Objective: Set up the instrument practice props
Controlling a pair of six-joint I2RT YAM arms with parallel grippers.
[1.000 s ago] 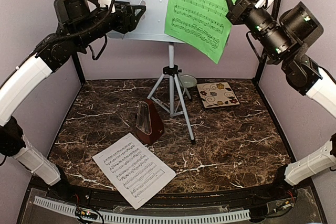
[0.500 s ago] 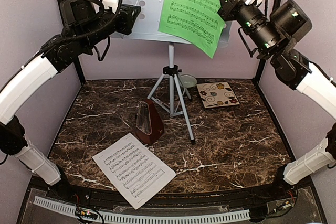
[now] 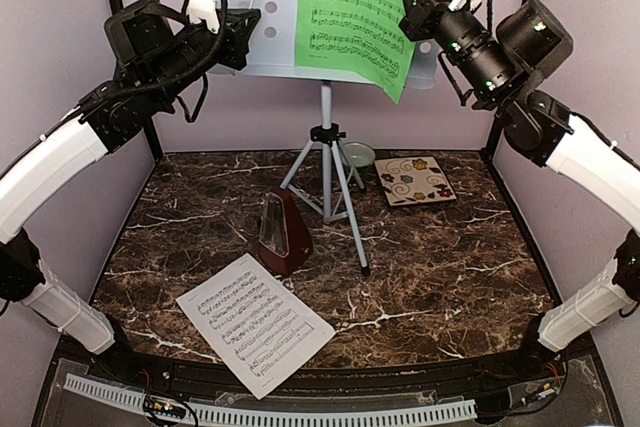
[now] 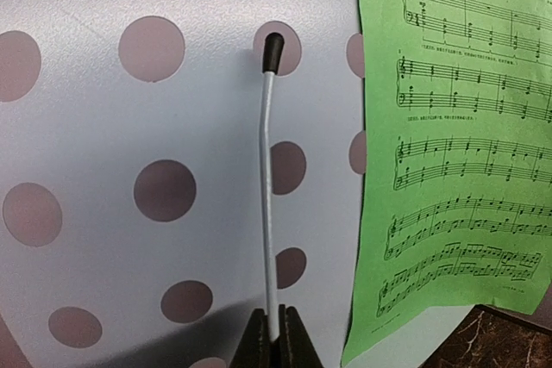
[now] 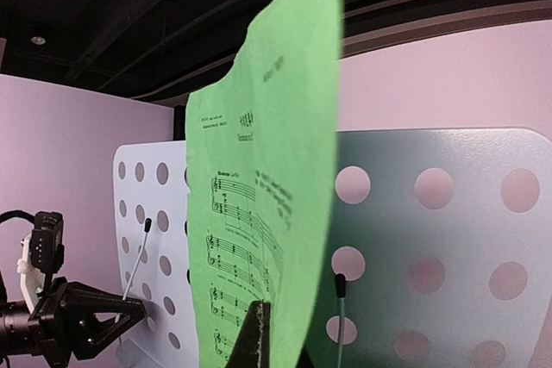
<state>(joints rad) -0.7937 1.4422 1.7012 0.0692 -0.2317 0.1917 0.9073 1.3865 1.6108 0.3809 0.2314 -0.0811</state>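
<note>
Music-stand desk point(image 3: 285, 52), white, perforated, on tripod legs point(image 3: 328, 182) at the middle of the counter's point(image 3: 450, 267) far edge; left gripper point(image 4: 275, 338) closed tight on its wire retainer point(image 4: 268, 196); right gripper point(image 5: 261, 333) pinched onto green music sheet point(image 3: 355, 7), held aslant before the desk; metronome point(image 3: 283, 237) upright, left of centre; white music sheet point(image 3: 255, 322) flat by the near edge; bowl point(image 3: 358, 155) and tile point(image 3: 415, 180) toward the far right corner.

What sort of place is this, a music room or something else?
Probably a small robot test booth dressed as a practice corner: plain lilac walls box in a marble-look table, two robot arms reach over it, and a music stand, metronome and sheet music are props.
</note>
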